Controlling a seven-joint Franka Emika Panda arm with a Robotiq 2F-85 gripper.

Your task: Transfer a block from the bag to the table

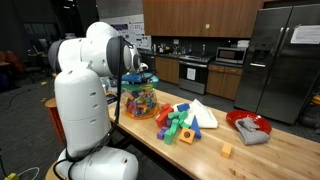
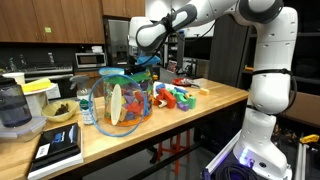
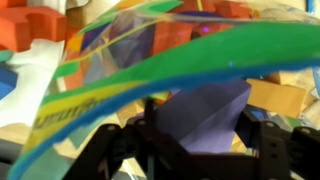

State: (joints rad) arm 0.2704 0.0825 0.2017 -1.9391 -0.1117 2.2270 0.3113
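Gripper (image 2: 146, 66) sits right at the mouth of the bag (image 2: 120, 100), above the blocks inside. In the wrist view the gripper (image 3: 200, 128) has its jaws set fairly wide, clamped either side of a purple block (image 3: 205, 108), with the bag's bluish-green rim (image 3: 200, 62) sweeping across just beyond it (whether the block is clear of the rim I can't tell). The bag (image 1: 140, 100) stands upright near one end of the table (image 1: 270, 155), full of mixed-colour blocks. Beside it on the tabletop lie a loose pile of blocks (image 1: 180, 122), a small orange block (image 1: 226, 150) on its own and a red bowl (image 1: 248, 125) with grey cloth further along.
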